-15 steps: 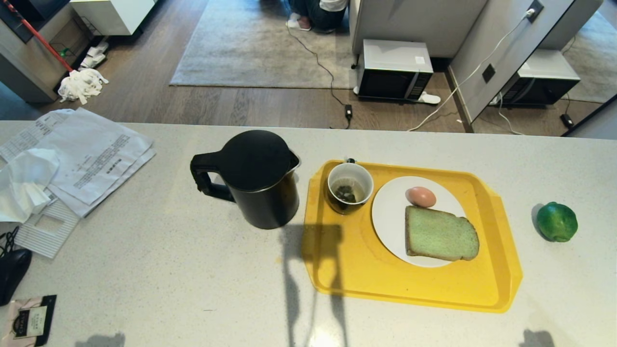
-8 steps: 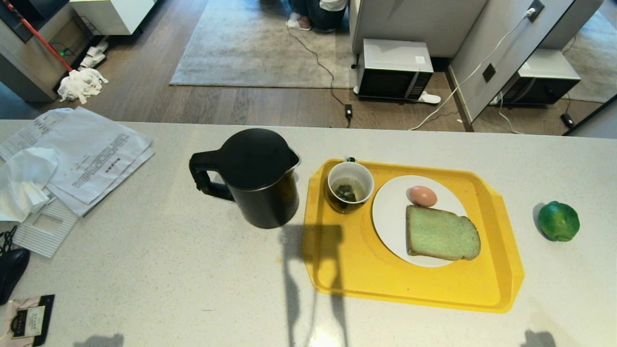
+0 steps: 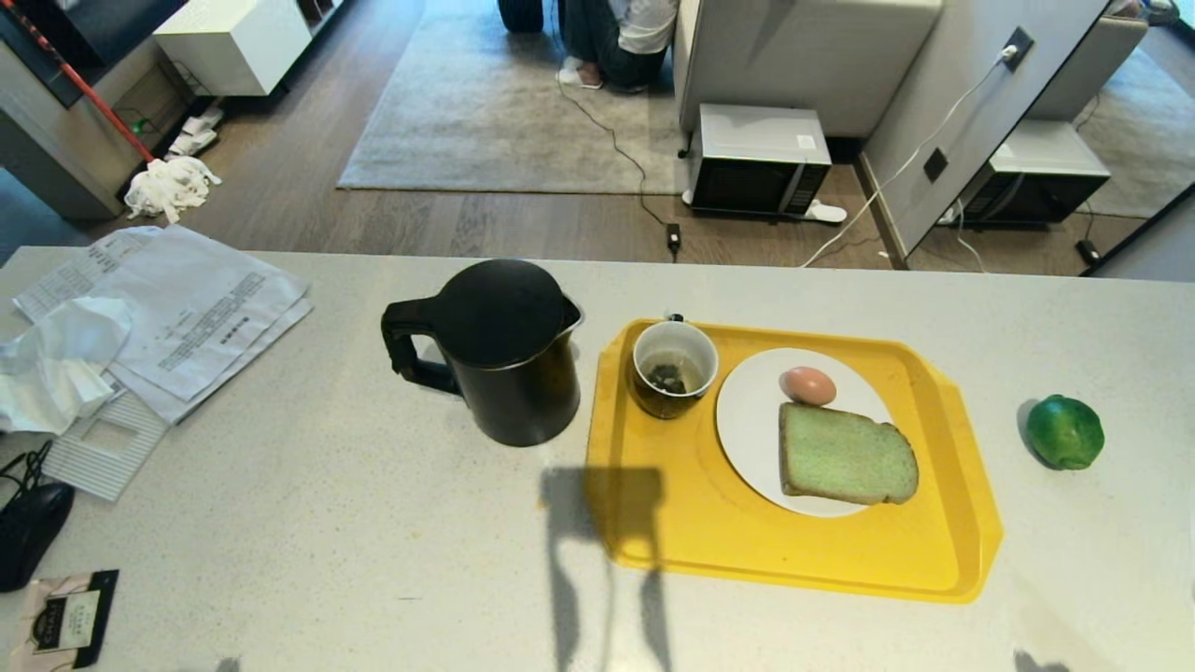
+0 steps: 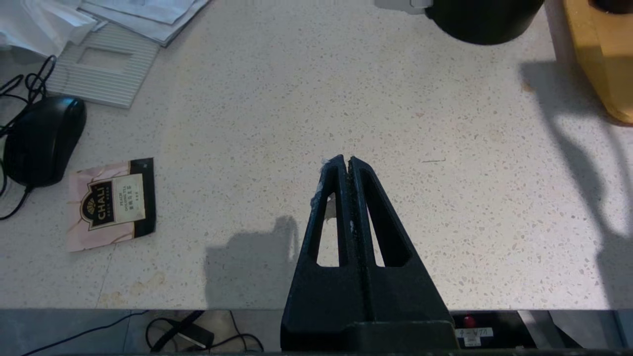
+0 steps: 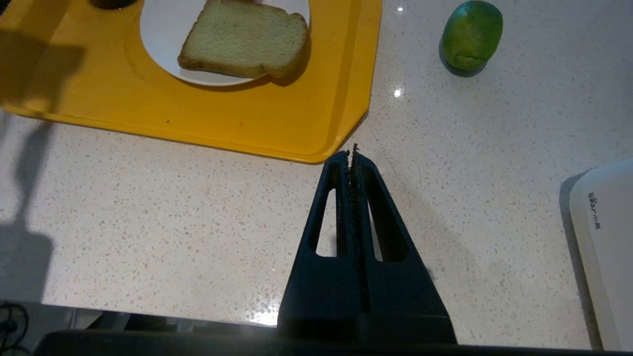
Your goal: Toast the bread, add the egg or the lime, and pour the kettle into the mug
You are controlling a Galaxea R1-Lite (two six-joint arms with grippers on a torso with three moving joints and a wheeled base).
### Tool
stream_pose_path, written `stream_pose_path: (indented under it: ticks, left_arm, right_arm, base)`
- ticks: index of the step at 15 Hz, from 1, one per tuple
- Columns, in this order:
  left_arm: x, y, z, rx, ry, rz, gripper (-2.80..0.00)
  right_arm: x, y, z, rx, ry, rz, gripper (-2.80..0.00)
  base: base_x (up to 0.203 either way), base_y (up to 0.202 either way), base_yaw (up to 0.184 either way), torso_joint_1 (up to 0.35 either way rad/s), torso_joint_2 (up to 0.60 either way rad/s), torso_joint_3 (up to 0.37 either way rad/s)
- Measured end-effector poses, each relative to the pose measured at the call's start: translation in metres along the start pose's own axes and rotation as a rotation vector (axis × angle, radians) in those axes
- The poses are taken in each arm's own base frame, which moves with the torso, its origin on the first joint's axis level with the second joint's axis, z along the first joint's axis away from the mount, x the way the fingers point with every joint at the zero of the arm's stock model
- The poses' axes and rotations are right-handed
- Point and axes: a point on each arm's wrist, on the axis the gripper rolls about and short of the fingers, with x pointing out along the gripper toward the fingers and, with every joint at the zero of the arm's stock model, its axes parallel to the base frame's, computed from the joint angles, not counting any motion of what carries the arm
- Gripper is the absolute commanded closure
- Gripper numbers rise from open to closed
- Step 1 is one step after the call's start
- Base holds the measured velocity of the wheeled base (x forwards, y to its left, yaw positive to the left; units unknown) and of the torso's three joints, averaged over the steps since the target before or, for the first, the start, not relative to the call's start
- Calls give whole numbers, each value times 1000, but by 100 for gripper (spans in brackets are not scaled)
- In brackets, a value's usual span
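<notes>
Bread [image 3: 846, 457] lies flat on the white plate [image 3: 747, 420] in the yellow tray [image 3: 952, 551]. Long axis runs left-right in the head view; rounded crust end points right, toward the lime [image 3: 1064, 431]. Egg [image 3: 808, 385] rests on the plate at the slice's far edge, touching or nearly so. Mug [image 3: 674, 368] stands upright in the tray's far left corner, just beside the plate, dark bits visible inside. Kettle [image 3: 504, 347] stands upright on the counter [image 3: 327, 532] just left of the tray, handle pointing left, spout toward the mug. Lime sits on the counter right of the tray, apart from it.

Versus one second ago: whole head view has shifted; more floor and the seated person [image 3: 621, 28] show at the top. Objects keep their relative layout, so camera moved, not the things.

Left gripper [image 4: 346, 161]: fingers pressed together, empty, hovering over bare counter near a tea sachet [image 4: 113, 202] and a black mouse [image 4: 42, 140]. Right gripper [image 5: 353, 153]: fingers pressed together, empty, just beside the tray's near right corner.
</notes>
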Motion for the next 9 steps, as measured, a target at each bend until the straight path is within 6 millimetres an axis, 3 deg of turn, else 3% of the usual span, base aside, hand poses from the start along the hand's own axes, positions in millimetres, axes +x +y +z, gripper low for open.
stream_pose_path:
  ticks: [9]
  left_arm:
    - [0,0,0,-1,1,0,0]
  right_arm:
    - [0,0,0,0,0,0,0]
  base:
    - [0,0,0,-59,116,245]
